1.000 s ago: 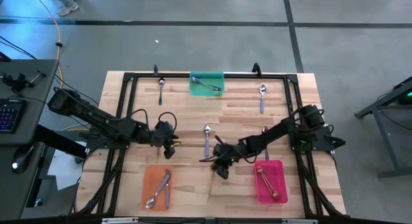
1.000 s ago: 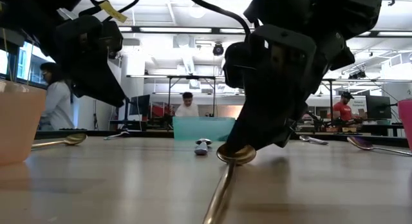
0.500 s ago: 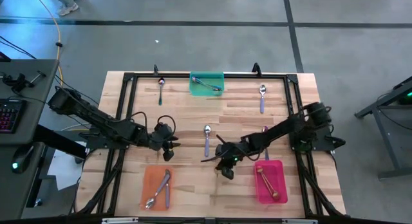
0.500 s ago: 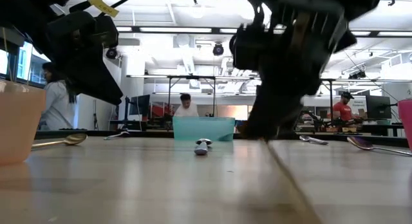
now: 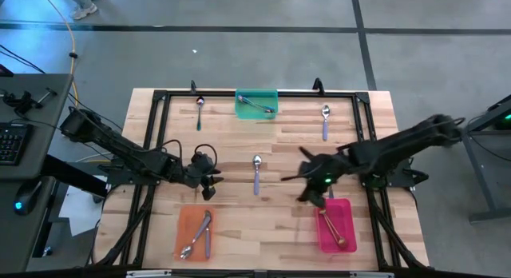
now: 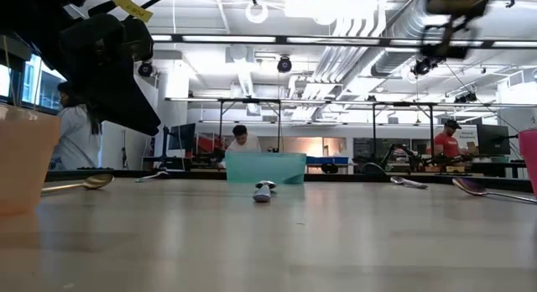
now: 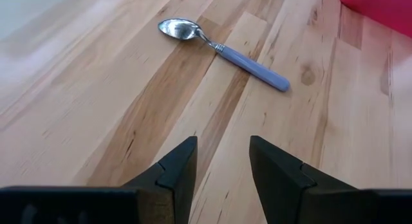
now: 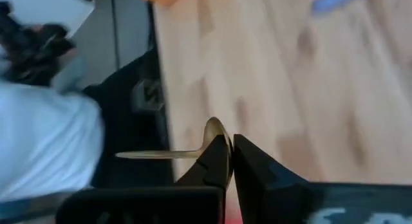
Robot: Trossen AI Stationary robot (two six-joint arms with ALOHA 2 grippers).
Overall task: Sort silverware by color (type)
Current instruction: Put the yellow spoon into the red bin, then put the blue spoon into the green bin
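My right gripper (image 5: 310, 184) is shut on a gold spoon (image 8: 161, 153) and hangs in the air beside the far left corner of the pink tray (image 5: 345, 208). The pink tray holds other gold spoons (image 5: 329, 226). My left gripper (image 5: 210, 180) is open and hovers low over the table to the left of a lavender-handled silver spoon (image 5: 255, 174). That spoon lies flat ahead of the open fingers in the left wrist view (image 7: 225, 50). In the low view only my left gripper (image 6: 113, 65) shows large at the left. My right gripper pinches the gold spoon between its two fingers by the bowl (image 8: 214, 135). The fingers (image 8: 215, 161) lie across the spoon. The spoon is lifted clear, and its handle (image 8: 151, 154) sticks out sideways toward the table's near edge.
A teal tray (image 5: 256, 102) at the far edge holds a spoon. An orange tray (image 5: 197, 232) at the near left holds lavender-handled spoons. Single spoons lie at the far left (image 5: 200, 110) and far right (image 5: 325, 122). A black frame (image 5: 160, 96) rims the table.
My right gripper has lifted the gold spoon off the table and carried it up and toward the table's right, to the pink tray's corner. In the low view it has risen almost out of the picture. My left gripper has stayed nearly in place.
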